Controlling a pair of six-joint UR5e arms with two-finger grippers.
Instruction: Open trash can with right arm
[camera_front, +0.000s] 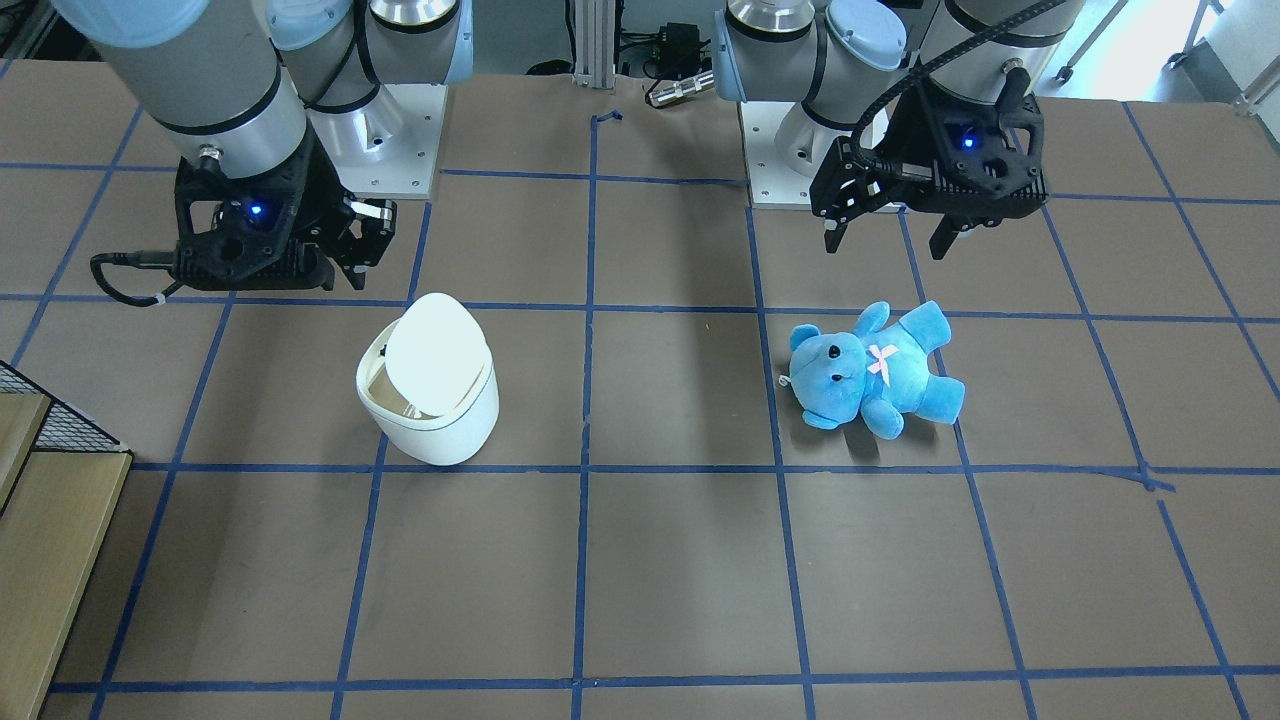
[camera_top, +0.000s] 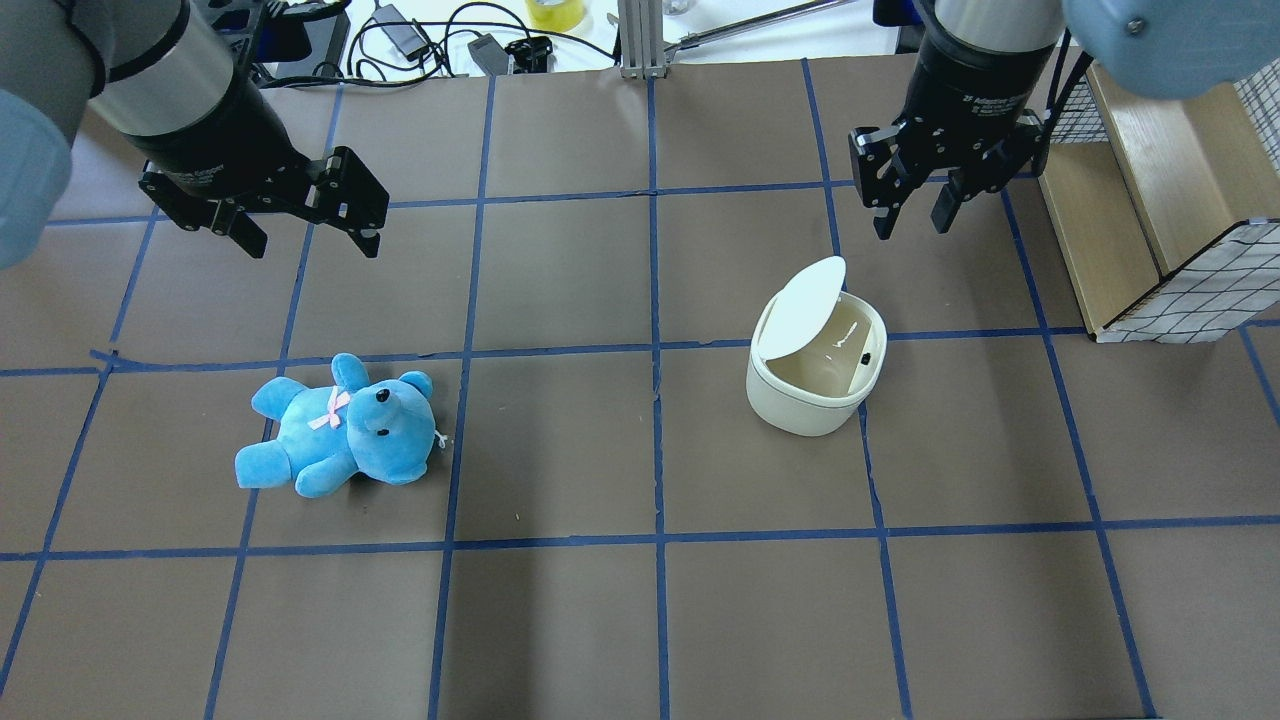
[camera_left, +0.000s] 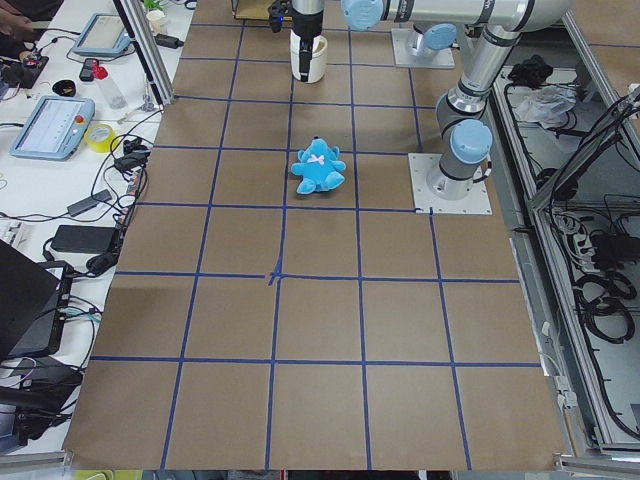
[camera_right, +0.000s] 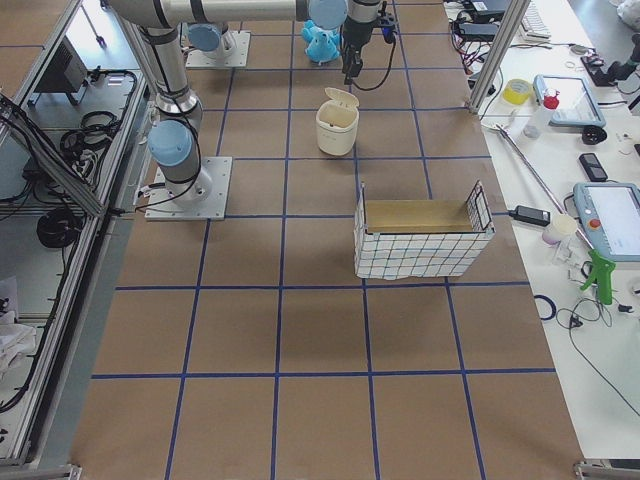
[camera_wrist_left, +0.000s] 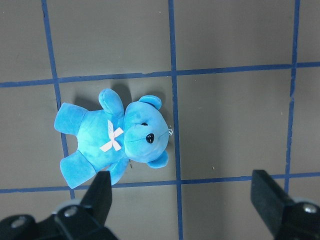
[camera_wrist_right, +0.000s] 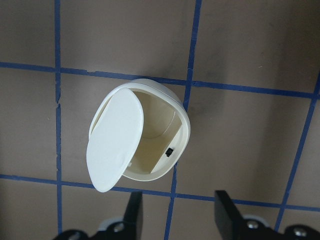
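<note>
White plastic trash can, oval lid tipped up, inside seemingly smooth; right gripper spread, empty.

Side views, seemingly distant, share the table.

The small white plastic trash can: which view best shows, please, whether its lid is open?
The right wrist-mounted view: it looks straight down into the white plastic trash can, its flat lid tipped up, interior exposed. Overhead and front-facing views show it open but smaller; the side views show it tiny; the left wrist view misses it.
</note>
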